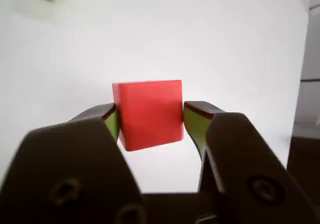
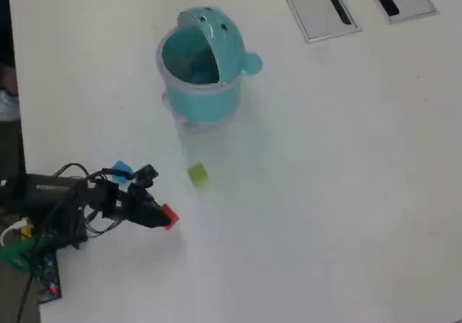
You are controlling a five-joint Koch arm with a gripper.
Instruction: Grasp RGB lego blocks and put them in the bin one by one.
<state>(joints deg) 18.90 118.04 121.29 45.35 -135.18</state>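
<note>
Wrist view: gripper (image 1: 150, 116) fingers clamped on the red block (image 1: 149, 114), one at each side. Overhead view: yellow-green block (image 2: 197, 175) lies just ahead of the gripper, to the robot's left; blue block (image 2: 121, 170) beside the arm (image 2: 72, 196); bin (image 2: 200, 66) stands farther off, lid open.

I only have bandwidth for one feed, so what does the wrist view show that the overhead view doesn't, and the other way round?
Only the wrist view shows the grip up close: the red block sits between the two fingers, whose green pads flank its sides. Only the overhead view shows the turquoise bin with its lid tipped open, the light blue block beside the arm, and how far the bin lies from the gripper. Both show the red block at the gripper, the yellow-green block and the white table.
</note>
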